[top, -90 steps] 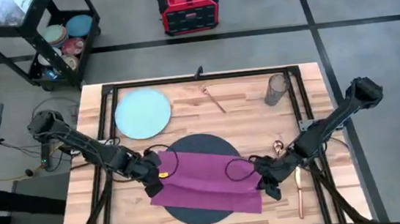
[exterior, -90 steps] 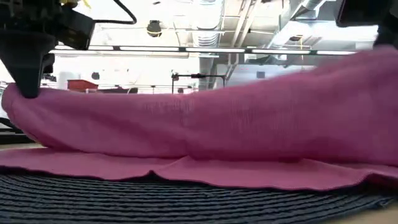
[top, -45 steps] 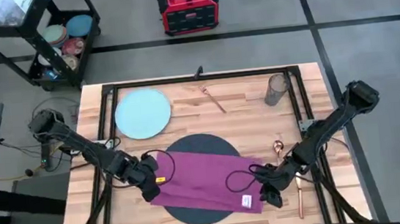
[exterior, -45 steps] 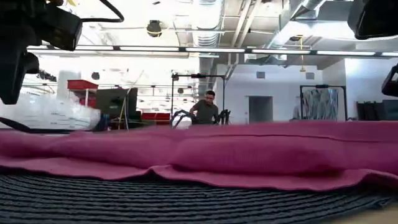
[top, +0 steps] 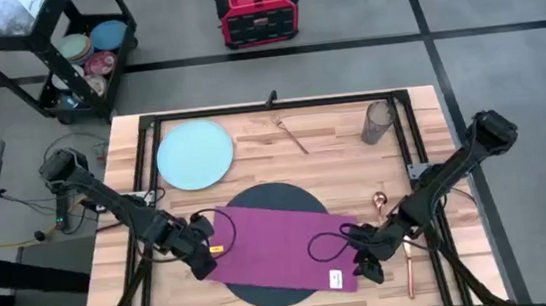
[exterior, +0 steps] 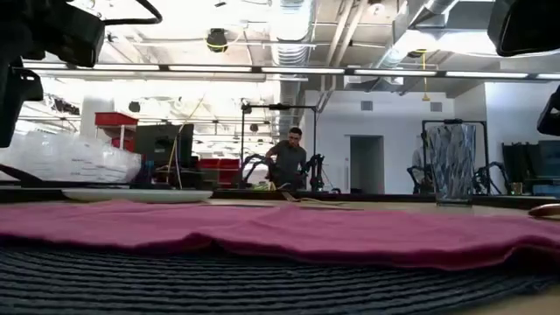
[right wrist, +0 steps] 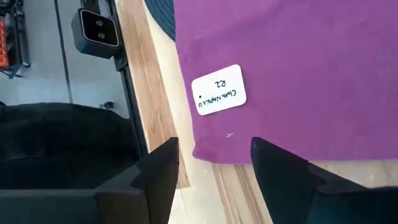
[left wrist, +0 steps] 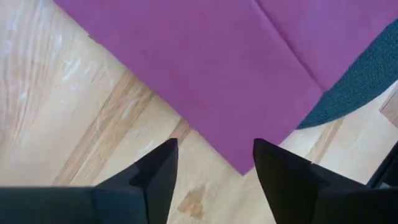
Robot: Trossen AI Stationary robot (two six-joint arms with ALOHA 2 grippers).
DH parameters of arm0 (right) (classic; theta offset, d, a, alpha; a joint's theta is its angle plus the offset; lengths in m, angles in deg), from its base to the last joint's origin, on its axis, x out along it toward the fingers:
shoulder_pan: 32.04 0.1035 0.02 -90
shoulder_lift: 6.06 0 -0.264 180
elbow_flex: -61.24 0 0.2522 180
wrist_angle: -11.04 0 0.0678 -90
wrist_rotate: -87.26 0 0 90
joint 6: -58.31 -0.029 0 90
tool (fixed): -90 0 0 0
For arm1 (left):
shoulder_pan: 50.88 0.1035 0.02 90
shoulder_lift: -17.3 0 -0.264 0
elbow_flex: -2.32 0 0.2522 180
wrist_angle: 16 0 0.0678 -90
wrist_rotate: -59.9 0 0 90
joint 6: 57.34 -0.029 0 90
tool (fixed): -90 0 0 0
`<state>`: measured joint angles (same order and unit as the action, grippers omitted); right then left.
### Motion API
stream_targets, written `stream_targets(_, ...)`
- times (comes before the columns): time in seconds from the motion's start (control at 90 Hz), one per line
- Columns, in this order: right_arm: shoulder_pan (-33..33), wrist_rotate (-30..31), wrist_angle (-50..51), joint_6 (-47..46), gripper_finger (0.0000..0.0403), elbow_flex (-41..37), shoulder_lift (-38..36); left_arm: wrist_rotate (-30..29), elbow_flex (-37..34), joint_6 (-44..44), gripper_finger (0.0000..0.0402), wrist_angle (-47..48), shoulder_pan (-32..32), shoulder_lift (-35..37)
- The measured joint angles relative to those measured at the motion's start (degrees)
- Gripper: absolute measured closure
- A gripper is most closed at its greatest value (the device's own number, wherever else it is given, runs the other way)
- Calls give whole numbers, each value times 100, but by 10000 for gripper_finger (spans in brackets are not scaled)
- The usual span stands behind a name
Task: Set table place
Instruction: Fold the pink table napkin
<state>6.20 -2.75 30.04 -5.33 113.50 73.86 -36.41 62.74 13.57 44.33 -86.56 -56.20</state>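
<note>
A magenta cloth napkin (top: pixel 274 245) is spread flat across a big dark round woven mat (top: pixel 266 289) in the lower middle of the high view, on the light-wood plank desk (top: pixel 334 162) edged by a black metal frame. The napkin overhangs the mat toward both lower corners, and a small white handwritten label (right wrist: pixel 218 98) is seen on it near its lower-right corner.

The left gripper (top: pixel 201 261) is placed at the napkin's lower-left corner; in the left wrist view its jaws are seen parted, with nothing held — the pointed cloth corner lies on bare wood between the two dark fingers (left wrist: pixel 158 174). The right gripper (top: pixel 366 264) is placed just beside the napkin's lower-right edge, its jaws likewise spread apart and empty, the hem and the label being seen beyond them in the right wrist view.

A pale blue round plate (top: pixel 195 153) is set in the upper left of the desk, well apart from the mat. A copper-coloured fork (top: pixel 289 133) lies at the upper middle, and a smoky glass tumbler (top: pixel 377 121) stands upright at the upper right. A copper-coloured spoon (top: pixel 380 201) lies just above the right gripper, and a copper-coloured knife (top: pixel 408 263) lies near the lower-right edge of the desk.

In the low view the napkin is seen as a low pink band over the ribbed mat — a person (exterior: pixel 290 159) is visible far back in the room.
</note>
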Motion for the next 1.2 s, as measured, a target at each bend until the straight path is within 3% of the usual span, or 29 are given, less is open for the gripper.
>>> stream_targets(0.411, -1, 109, 101, -1, 227, -2, 0, -210, 6, 85, 209, -17, 2, 0)
stream_targets(0.5, -99, 837, 547, -340, 227, 0, 0, -1132, 11, 667, 210, 106, 109, 0)
stream_targets(0.633, -322, 2895, 899, -1403, 227, -5, -12, -3223, 11, 3292, 224, 692, 467, 0)
stream_targets(0.711, -472, 3441, 787, -1743, 228, -4, -21, -3767, 11, 3755, 236, 642, 642, 0)
stream_targets(0.789, -690, 3281, 696, -1606, 245, -4, -41, -3334, 11, 2672, 264, 278, 976, 0)
stream_targets(0.922, -931, 2467, 827, -470, 335, -4, -61, -1228, 11, -640, 373, -539, 1458, -130)
stream_targets(0.989, -980, 2198, 944, -69, 382, -4, -97, -560, 11, -1572, 389, -654, 1625, -168)
stream_targets(1.144, -1283, 2830, 513, -371, 389, -4, -158, -220, 11, -2813, 400, -935, 1880, -208)
stream_targets(1.2, -1479, 2588, 54, 85, 392, 5, -164, -218, 11, -3223, 400, -998, 1989, -201)
